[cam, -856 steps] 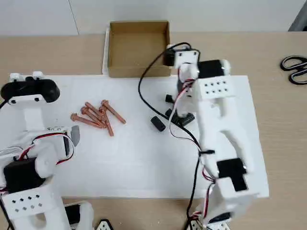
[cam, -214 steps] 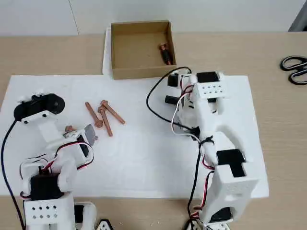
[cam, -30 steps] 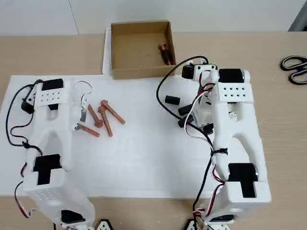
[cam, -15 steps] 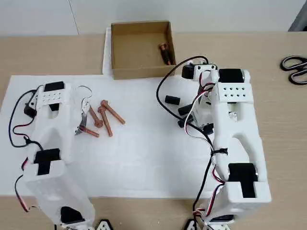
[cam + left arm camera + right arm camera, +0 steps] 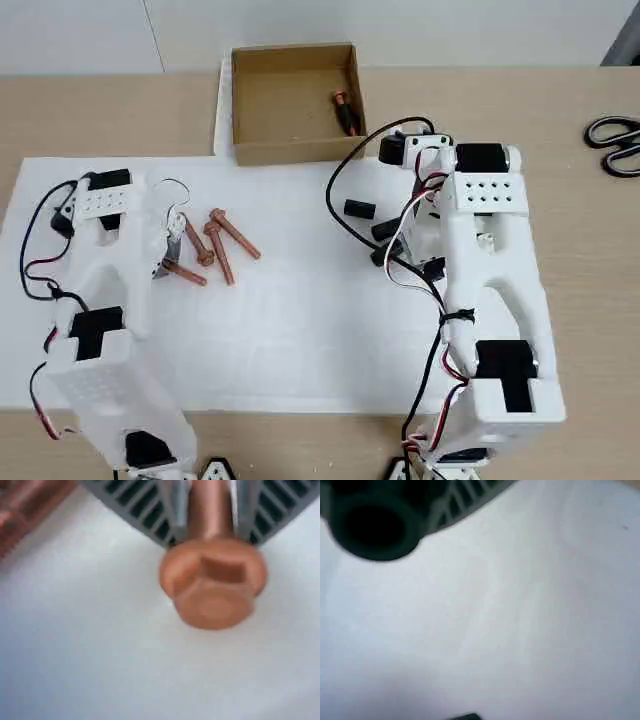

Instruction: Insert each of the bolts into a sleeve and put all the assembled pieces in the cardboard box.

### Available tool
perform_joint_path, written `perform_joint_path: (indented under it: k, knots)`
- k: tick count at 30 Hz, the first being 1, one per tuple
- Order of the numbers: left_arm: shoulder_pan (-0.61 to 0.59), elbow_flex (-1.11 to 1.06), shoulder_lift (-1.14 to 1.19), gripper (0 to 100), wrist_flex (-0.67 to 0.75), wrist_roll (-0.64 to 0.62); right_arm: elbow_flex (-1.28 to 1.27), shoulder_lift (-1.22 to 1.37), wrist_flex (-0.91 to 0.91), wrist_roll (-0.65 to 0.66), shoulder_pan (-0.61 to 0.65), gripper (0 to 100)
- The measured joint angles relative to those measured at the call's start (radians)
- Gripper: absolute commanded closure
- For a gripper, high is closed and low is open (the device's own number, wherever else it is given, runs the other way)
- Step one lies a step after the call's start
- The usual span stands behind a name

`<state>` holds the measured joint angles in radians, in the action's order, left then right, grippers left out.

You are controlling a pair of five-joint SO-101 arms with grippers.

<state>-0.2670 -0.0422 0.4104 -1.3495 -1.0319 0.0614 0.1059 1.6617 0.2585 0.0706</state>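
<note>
I think I am working in a small robot lab or a maker's work room. I see a long light wooden table (image 5: 100, 110) with a plain white wall (image 5: 400, 30) behind it. A big flat white sheet (image 5: 300, 340) covers the middle. Two white plastic robot arms (image 5: 490, 290) sit side by side, with loose red and black wires (image 5: 329, 195) hanging off them. A pair of black-handled scissors (image 5: 615, 145) lies near the table's edge, and a small open brown cardboard box (image 5: 290, 152) sits at the back.
</note>
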Motion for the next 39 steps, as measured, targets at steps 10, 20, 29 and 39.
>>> perform_joint_path:
  k: [10,20,29,39]
  knots:
    - [-0.008,0.163,0.015,100,-0.158,0.089,0.0,0.0,0.0,0.0,0.0,99.2]
    - [0.061,0.554,0.017,99,-0.377,0.382,0.0,0.0,0.0,0.0,-0.002,99.2]
    - [0.127,0.56,-0.206,99,-0.385,0.397,0.037,-0.195,0.005,0.0,0.0,99.5]
    - [0.318,0.554,-0.598,99,-0.385,0.531,-0.101,-0.706,0.008,0.0,0.002,99.5]
